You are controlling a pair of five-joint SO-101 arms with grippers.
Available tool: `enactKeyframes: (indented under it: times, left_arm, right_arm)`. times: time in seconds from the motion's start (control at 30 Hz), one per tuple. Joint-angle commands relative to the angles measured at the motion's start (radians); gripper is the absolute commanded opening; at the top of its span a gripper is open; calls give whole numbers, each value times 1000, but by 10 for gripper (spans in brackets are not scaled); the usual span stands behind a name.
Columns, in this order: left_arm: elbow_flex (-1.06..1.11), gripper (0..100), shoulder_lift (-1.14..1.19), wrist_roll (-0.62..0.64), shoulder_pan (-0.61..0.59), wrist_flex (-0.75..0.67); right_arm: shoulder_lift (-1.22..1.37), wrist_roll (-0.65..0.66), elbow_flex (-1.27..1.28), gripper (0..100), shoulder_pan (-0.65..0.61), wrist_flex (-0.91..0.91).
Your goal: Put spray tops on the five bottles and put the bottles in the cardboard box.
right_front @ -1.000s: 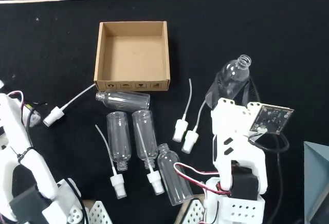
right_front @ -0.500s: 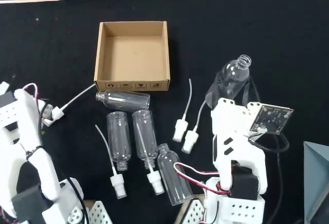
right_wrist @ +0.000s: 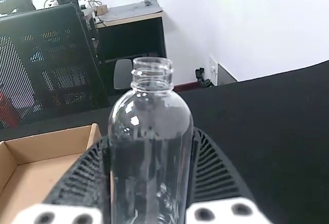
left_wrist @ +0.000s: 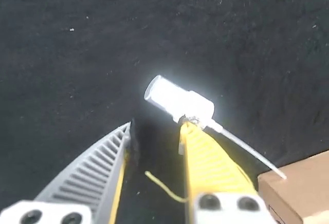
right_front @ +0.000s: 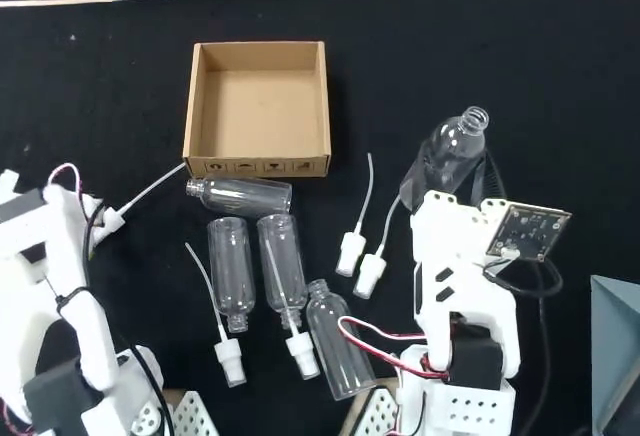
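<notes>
White plastic spray top (left_wrist: pixel 177 103), likely light and slick with a whippy tube, lies near the table's (right_front: pixel 560 76) left edge, just off the left gripper's (left_wrist: pixel 156 129) spread fingers, so take it by the cap, I'd say, while the right gripper (right_wrist: pixel 150 136) clamps an upright bottle (right_wrist: pixel 149 100).

The cardboard box (right_front: pixel 257 167) is showing plain tan on the black table (right_front: pixel 560 66). Beside the box, clear bottles (right_front: pixel 231 266) and white spray tops (right_front: pixel 350 252) are lying. The left gripper (left_wrist: pixel 155 126) is showing one grey ribbed finger (left_wrist: pixel 97 167), one yellow
</notes>
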Motion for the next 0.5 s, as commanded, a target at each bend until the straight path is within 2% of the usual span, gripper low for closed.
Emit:
enactKeyframes:
  times: [0.0, 0.17, 0.37, 0.47]
  left_arm:
    - [41, 143, -3, 38, 16, -123]
    - [67, 144, -2, 48, 31, -169]
    - [36, 270, 107, 74, 70, -172]
    - [-31, 270, 207, 74, 51, -167]
  right_arm:
    - [-13, 9, -10, 15, 18, -32]
    - [-13, 9, -10, 15, 18, -32]
    - [-13, 9, -10, 15, 18, -32]
    - [-13, 9, -10, 15, 18, -32]
